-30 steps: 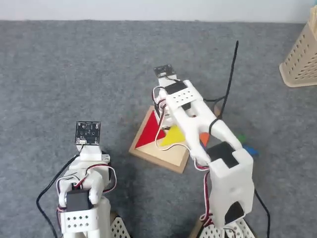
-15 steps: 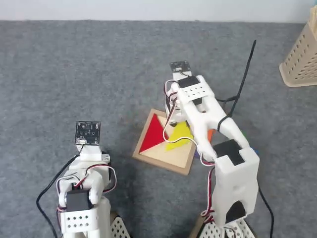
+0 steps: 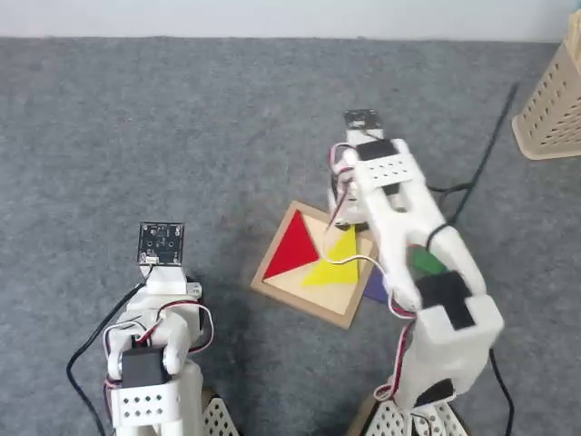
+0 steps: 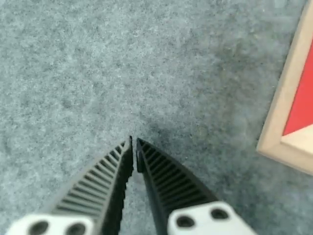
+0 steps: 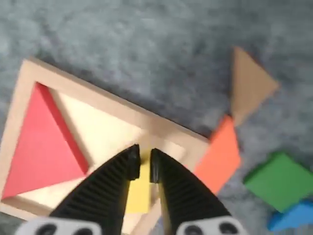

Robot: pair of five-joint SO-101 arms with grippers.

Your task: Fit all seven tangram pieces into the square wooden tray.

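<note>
Yellow triangle (image 5: pixel 138 193), clamped in the right hand (image 5: pixel 142 154) inside the wooden tray (image 5: pixel 112 101), can jam against the rim and shift the tray if lowered tilted; left hand (image 4: pixel 133 142) is clenched empty.

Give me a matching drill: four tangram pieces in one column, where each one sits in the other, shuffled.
1 red triangle
2 yellow triangle
3 orange piece
4 green piece

A on the carpet beside a blue piece
B in the tray, between the jaws of the right gripper
C on the carpet by the tray's corner
D in the tray, clear of the jaws

Pairs: 1-D, 2-B, 3-C, 4-A.
</note>
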